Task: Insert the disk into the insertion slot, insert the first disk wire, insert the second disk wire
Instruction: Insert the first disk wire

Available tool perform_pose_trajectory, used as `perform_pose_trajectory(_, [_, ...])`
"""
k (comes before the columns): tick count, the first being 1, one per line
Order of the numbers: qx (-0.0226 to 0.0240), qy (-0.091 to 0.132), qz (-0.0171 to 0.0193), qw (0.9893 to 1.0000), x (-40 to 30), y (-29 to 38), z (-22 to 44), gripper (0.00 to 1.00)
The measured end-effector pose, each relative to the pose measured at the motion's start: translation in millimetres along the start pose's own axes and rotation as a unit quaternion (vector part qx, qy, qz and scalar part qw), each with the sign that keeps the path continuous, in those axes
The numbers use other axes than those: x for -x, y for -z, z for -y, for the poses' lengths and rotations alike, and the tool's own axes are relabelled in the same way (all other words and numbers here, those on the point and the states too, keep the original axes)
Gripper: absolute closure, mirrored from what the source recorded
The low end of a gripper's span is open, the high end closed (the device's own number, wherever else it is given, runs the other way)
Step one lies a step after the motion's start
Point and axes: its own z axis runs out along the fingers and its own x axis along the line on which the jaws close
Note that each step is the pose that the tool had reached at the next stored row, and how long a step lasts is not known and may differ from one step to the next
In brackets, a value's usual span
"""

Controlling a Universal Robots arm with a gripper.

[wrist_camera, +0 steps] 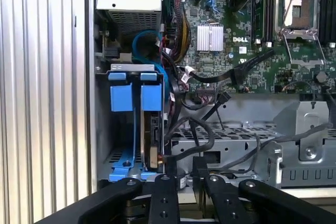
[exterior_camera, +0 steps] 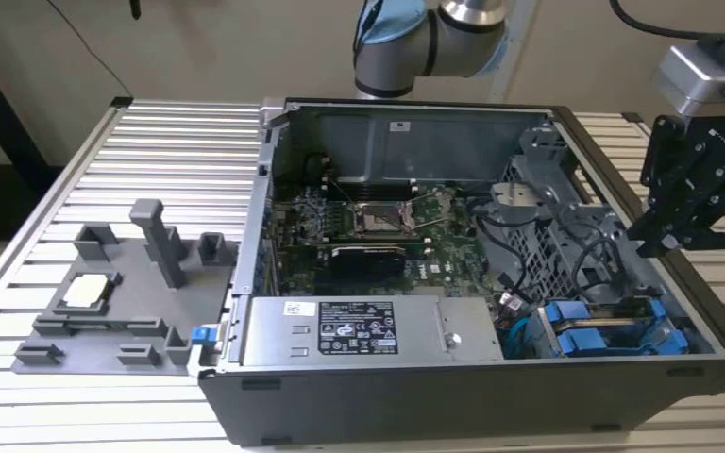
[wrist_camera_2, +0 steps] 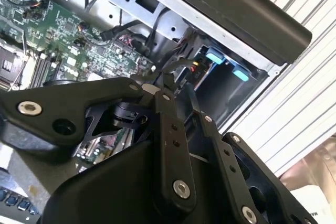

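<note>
Surface (exterior_camera: 35, 396): slatted metal; it carries the whole set-up.
Fixture tray (exterior_camera: 86, 344): grey, on the surface at the exterior view's left. A small white-topped chip (exterior_camera: 90, 290) lies in it.
Case (exterior_camera: 463, 415): open computer tower lying on its side mid-surface, just beside the tray.
Silver box (exterior_camera: 350, 330): labelled, along the case's near wall, with the green motherboard (exterior_camera: 362, 222) behind it.
Arm (exterior_camera: 426, 42): grey and blue joint, seen behind the case's far wall.
Insertion slot (wrist_camera: 131, 68): end bay of the grey perforated cage, in the case's near corner at the exterior view's right.
Disk (wrist_camera: 152, 137): seated on edge inside the slot, its blue tab at the bay mouth. A second blue carrier (wrist_camera: 122, 98) sits just beside it.
Cables (wrist_camera: 210, 129): black, looped across the cage top near the disk. Cannot tell whether any is plugged into the disk.
Pincer (exterior_camera: 659, 241): black, hangs over the case's wall at the exterior view's right, above the cage and apart from the disk. In the first wrist view its fingers (wrist_camera: 165, 182) stand close together with a narrow gap, gripping nothing.
</note>
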Motion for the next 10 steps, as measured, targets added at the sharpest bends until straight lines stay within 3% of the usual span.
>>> perform_pose_trajectory(10, [0.0,0.0,0.0,1.0,26.6,-2.5,-7.7,0.73])
